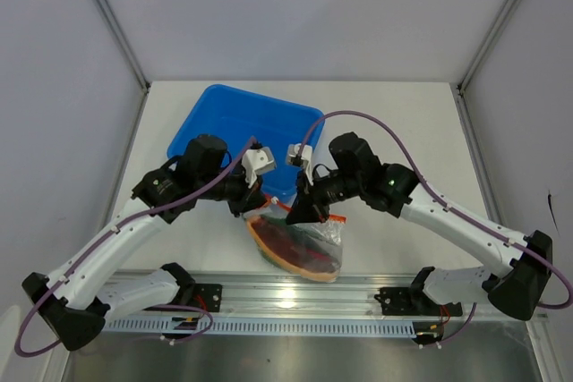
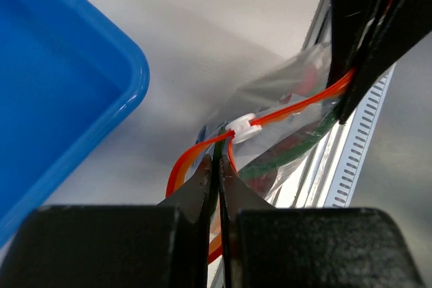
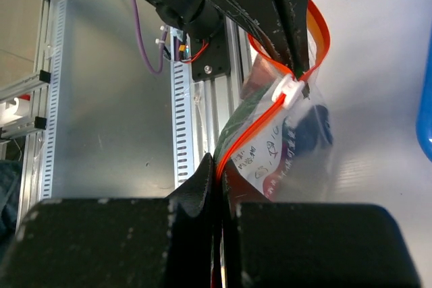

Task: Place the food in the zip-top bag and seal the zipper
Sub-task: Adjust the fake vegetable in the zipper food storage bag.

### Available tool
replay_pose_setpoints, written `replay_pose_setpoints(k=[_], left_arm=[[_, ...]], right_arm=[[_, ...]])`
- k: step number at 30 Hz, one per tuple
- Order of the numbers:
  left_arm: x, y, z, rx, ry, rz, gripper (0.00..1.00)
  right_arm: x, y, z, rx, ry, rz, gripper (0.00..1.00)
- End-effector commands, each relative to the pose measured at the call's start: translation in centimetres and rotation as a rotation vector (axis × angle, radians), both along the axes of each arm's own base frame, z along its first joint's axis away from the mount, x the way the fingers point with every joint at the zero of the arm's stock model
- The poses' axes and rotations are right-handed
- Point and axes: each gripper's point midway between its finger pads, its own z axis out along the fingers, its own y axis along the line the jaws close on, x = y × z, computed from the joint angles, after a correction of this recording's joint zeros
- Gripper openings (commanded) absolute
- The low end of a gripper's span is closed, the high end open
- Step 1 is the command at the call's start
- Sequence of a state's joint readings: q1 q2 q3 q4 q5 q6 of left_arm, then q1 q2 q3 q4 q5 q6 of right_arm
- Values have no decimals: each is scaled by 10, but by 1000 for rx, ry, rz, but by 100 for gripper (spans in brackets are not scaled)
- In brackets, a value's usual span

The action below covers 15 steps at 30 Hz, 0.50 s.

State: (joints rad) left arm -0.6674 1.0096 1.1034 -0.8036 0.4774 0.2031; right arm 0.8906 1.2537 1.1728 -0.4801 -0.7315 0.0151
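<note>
- The step in hand looks like sealing. The food (image 1: pixel 288 241) already lies inside the zip-top bag (image 1: pixel 329 237), which hangs from both grippers at the centre of the overhead view, just below the blue tray (image 1: pixel 224 114).
- The left gripper (image 2: pixel 219 158) is closed, its fingertips pinching the zipper (image 2: pixel 297 104) right beside the white slider (image 2: pixel 244 128), in the lower middle of its wrist view.
- The right gripper (image 3: pixel 217 168) is also closed, clamped on the same orange-red strip at the bottom centre of its own view. From there the strip runs up and right to the slider.
- Between the two grips the strip reads as a single taut line. Past the slider it splits into an orange and a red loop, so that end appears unsealed.
- To do this well, hold the right pinch fixed as an anchor and draw the slider along the line of the strip, not across it. Keep the strip taut so the track stays straight.
- A sideways tug could pop the slider off or slip the thin strip out of the fingertips.
- The bag's belly hangs toward the aluminium rail (image 3: pixel 181 126), so avoid lifting and letting the food press on the mouth.
</note>
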Motion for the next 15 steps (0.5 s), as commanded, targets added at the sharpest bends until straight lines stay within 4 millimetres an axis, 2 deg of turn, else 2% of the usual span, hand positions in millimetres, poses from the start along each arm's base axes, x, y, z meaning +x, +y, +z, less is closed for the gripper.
replay_pose_setpoints(k=[1, 3, 8, 15], left_arm=[[-3, -11, 28, -88, -71, -72, 5], [-5, -14, 32, -104, -83, -100, 6], [-21, -8, 18, -87, -92, -183, 10], [-39, -1, 15, -105, -104, -237, 9]], right_arm=[[-11, 12, 33, 110, -51, 80, 0], [-10, 12, 33, 109, -55, 74, 0], [-9, 9, 37, 106, -68, 62, 0], [-2, 8, 38, 111, -71, 45, 0]])
